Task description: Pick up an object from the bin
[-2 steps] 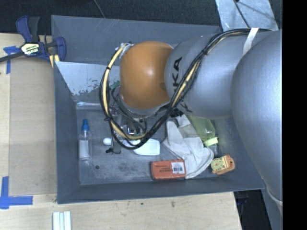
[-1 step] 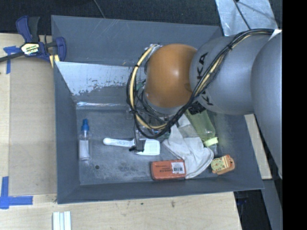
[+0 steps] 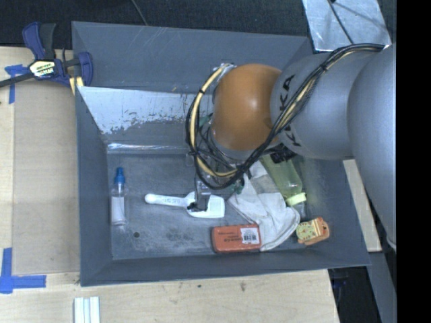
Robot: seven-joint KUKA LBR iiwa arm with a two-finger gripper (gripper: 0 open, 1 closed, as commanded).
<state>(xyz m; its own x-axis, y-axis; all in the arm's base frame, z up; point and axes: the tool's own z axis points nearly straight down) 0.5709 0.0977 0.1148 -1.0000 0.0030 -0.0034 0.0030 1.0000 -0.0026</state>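
- Step in hand, as I read it: the reach-and-grab stage. The gripper is down at floor level in the bin, right on top of a white plastic tool with a long thin handle and a wider head.
- That tool lies flat near the middle of the floor. Its handle points toward 9 o'clock and its head sits just past the gripper toward 3 o'clock.
- Open or closed? I honestly can't tell. The orange wrist cover and the cable loops hang over most of it, so I'm not calling it a hold.
- Neighbours:
  - a crumpled white cloth just beside the tool's head at 3 o'clock, maybe touching it
  - an orange pack with a barcode close by at 5 o'clock
  - a green bottle at 2 o'clock
  - a little orange-and-yellow toy at 4 o'clock, in the corner
  - a small clear bottle with a blue cap well apart at 9 o'clock
- Next move, my guess: get a firm squeeze across the narrow neck of the tool, then lift straight up.
- The tool is long and would be gripped off-centre, so it'll probably tip. The head could also drag the cloth along.
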